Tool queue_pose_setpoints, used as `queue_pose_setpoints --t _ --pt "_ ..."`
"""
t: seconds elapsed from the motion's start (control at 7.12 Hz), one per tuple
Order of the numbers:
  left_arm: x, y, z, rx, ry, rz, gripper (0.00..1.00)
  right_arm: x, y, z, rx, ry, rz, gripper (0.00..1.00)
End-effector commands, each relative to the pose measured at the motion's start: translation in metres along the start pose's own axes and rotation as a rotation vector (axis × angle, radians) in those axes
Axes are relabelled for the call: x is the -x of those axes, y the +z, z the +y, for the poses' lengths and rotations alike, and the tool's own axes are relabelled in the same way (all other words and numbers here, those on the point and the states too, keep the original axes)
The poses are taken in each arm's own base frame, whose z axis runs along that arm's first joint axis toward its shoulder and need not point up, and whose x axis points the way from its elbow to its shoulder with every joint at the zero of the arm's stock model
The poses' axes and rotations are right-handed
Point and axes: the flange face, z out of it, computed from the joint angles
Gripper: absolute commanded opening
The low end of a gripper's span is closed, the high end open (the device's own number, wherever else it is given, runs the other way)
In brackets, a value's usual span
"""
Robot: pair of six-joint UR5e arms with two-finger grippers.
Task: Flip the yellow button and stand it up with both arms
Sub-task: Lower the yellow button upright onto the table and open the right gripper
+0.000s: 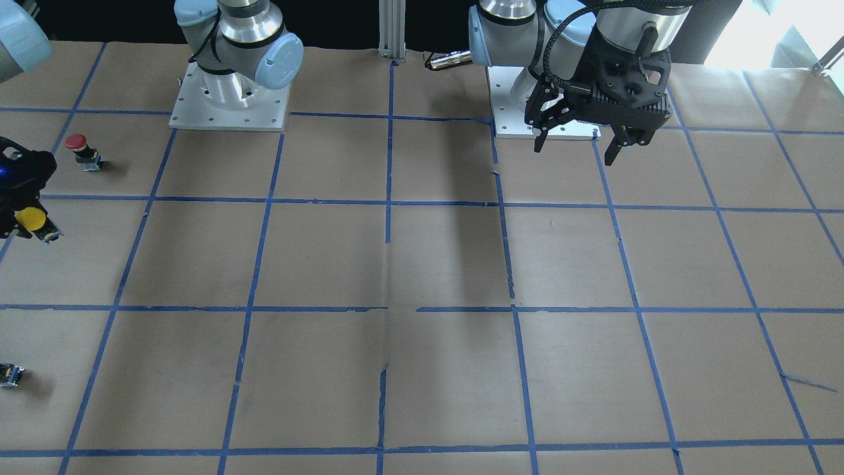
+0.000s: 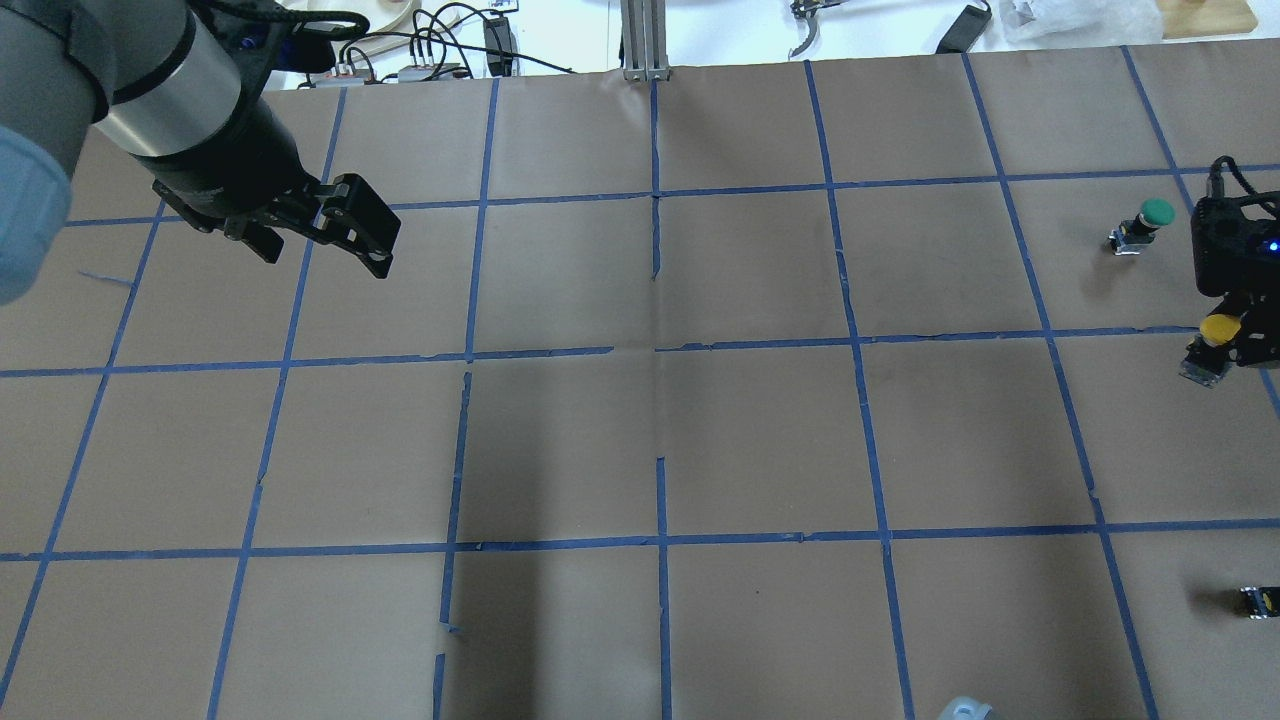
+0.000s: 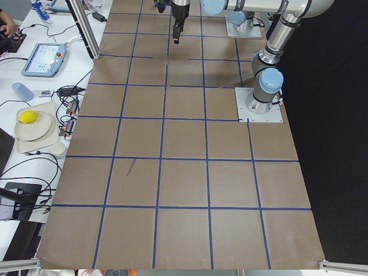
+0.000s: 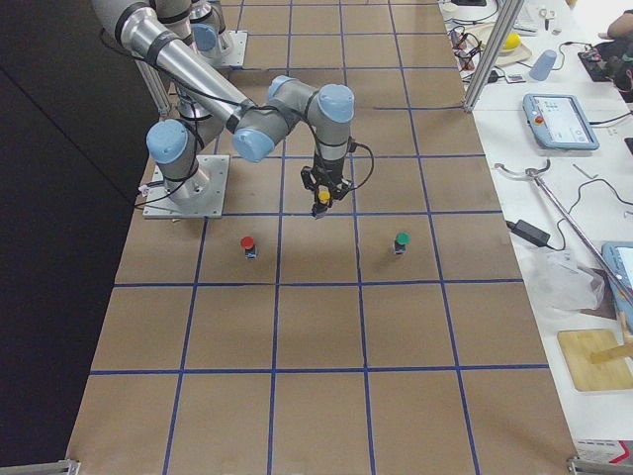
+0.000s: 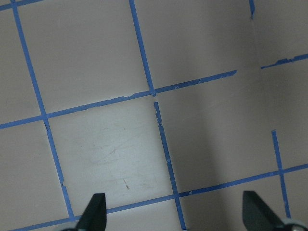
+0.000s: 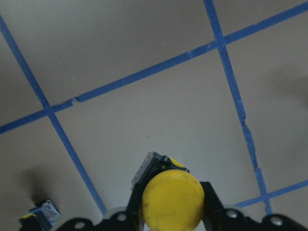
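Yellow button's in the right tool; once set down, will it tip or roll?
Probably top-heavy: the yellow button carries a broad round cap on a small boxy block, so it may tip. Lying sideways, that cap could roll. Looks rigid.

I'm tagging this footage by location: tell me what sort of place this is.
Probably a robotics lab workcell: a paper-covered table gridded in blue tape, arm base plates bolted to it, and a teach pendant beside it.

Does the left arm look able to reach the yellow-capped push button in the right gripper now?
Probably not: the yellow-capped push button is held in the right gripper, and the open left gripper hangs several grid squares away.
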Motion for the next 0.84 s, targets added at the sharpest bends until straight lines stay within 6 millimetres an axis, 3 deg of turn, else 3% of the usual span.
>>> queue_pose_setpoints --t 0.0,0.14,0.28,0.42,0.7 --pt "0.000 -0.005 0.001 -0.017 -0.048 -0.004 1.00 -0.004 0.016 0.020 -0.095 -0.234 0.056 0.06" --pt "0.000 -0.005 0.002 -0.017 -0.063 -0.005 1.00 0.001 0.023 0.028 -0.119 -0.339 0.063 0.06" --pt "0.000 -0.005 0.003 -0.016 -0.065 -0.007 1.00 0.006 0.025 0.053 -0.131 -0.412 0.097 0.06" --pt "0.000 -0.006 0.002 -0.018 -0.065 -0.007 1.00 0.008 0.033 0.058 -0.175 -0.418 0.124 0.06" --pt "0.000 -0.005 0.002 -0.015 -0.065 -0.007 1.00 0.006 0.070 0.072 -0.230 -0.485 0.102 0.07"
